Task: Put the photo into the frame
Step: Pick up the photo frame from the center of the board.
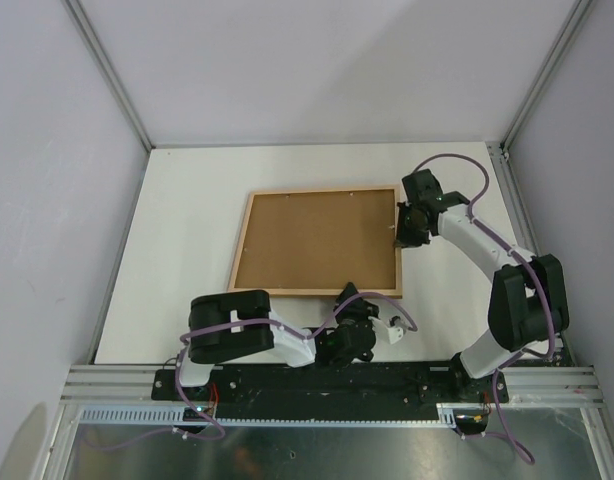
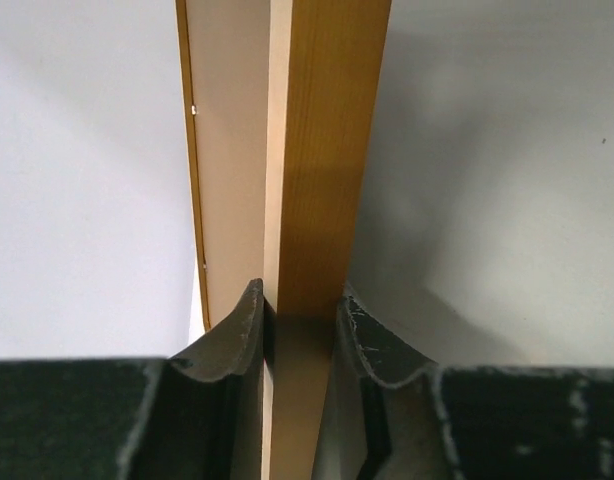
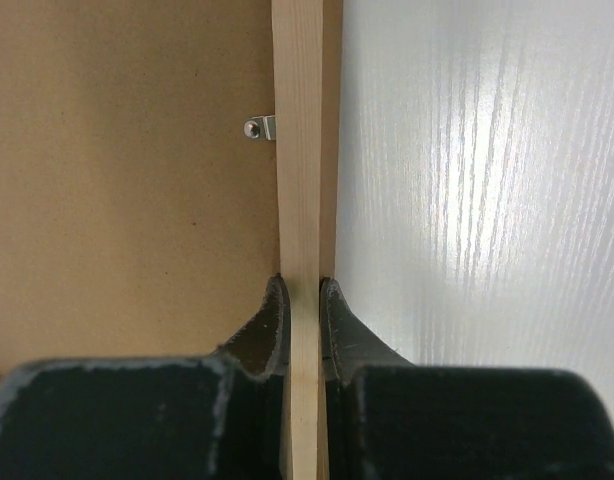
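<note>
The frame [image 1: 287,291] is held up off the white table, light wood face up, with the brown backing board [image 1: 322,240] filling it. The photo is hidden from view. My left gripper [image 1: 349,297] is shut on the frame's near rail close to its right corner. In the left wrist view the rail [image 2: 327,150] runs between both fingers of the gripper [image 2: 299,300]. My right gripper [image 1: 399,232] is shut on the frame's right rail. In the right wrist view the rail [image 3: 297,120] is pinched in the gripper [image 3: 303,285], with the backing board [image 3: 127,180] to its left.
A small metal clip [image 3: 259,128] sits on the backing board against the right rail, just ahead of my right fingers. White table [image 1: 187,220] surrounds the frame. Grey walls enclose the table on three sides.
</note>
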